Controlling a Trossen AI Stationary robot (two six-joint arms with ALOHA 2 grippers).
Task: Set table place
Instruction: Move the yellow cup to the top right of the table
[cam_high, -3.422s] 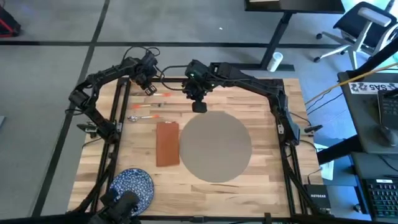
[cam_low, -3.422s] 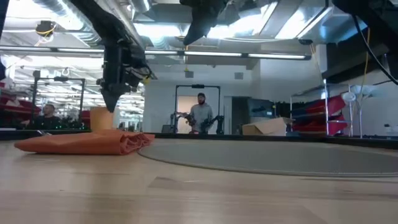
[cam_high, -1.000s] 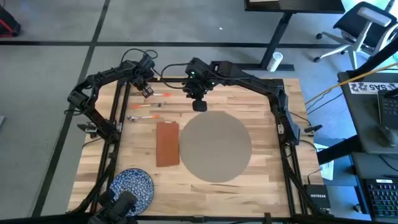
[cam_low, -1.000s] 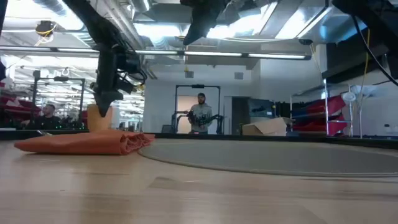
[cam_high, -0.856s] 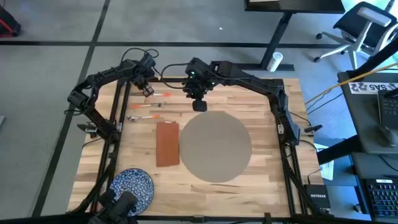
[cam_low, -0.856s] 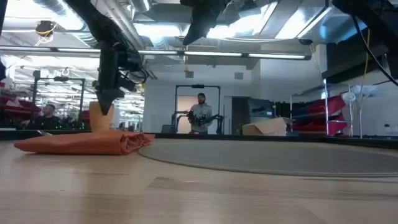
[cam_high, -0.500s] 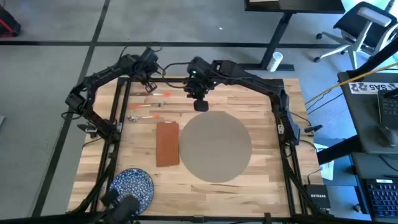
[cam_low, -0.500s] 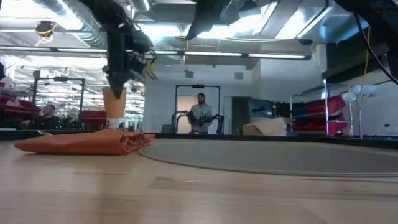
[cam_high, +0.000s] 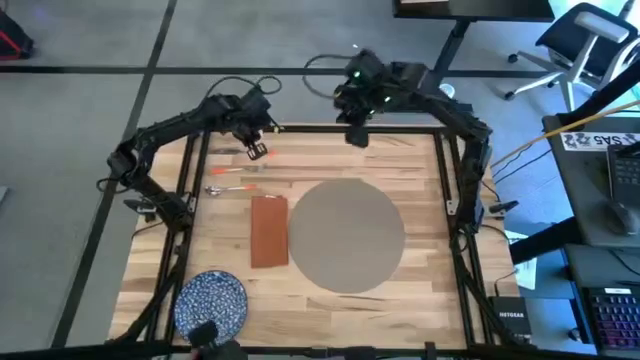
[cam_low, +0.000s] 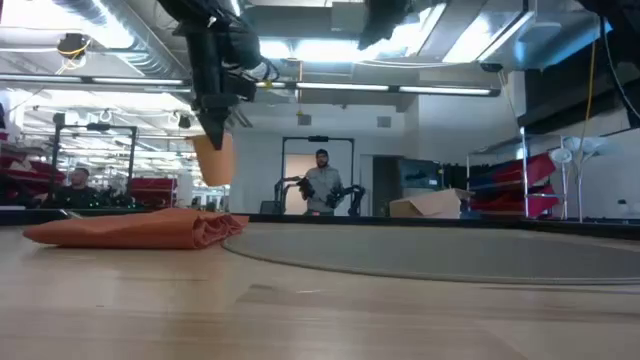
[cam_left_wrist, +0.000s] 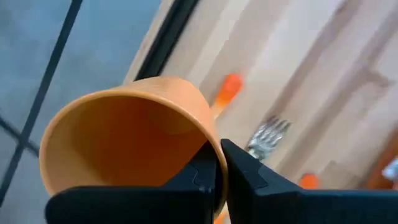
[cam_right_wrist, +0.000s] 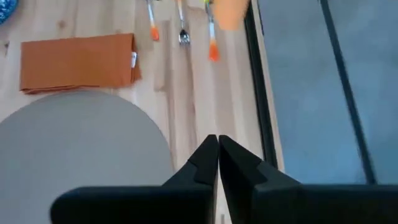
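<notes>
An orange cup (cam_high: 256, 151) hangs over the far left part of the table (cam_high: 425, 290), with my left gripper (cam_high: 250, 140) shut on it; the low view shows the cup (cam_low: 215, 158) well above the tabletop. The round grey-beige place (cam_high: 345, 235) lies flat in the table's middle. My right gripper (cam_high: 355, 135) is shut on nothing, high above the table's far edge, beyond the place. My left gripper pinches the cup's rim (cam_left_wrist: 206, 144) with one finger inside the cup and one outside. The fingers (cam_low: 213, 128) come from above, pointing down. The cup hangs below them, lifted clear of the table, its mouth toward the wrist.
A rust-red napkin (cam_high: 268, 230) lies flat just left of the place. Cutlery with orange handles (cam_high: 232, 178) lies beyond the napkin, below the cup. A blue speckled plate (cam_high: 212, 300) sits at the near left corner. Black frame rails (cam_high: 455, 200) edge the table.
My left gripper has lifted the orange cup off the table at the far left and carried it up and a little toward the right. My right gripper has risen and gone from over the place's far rim toward the table's far edge and right.
</notes>
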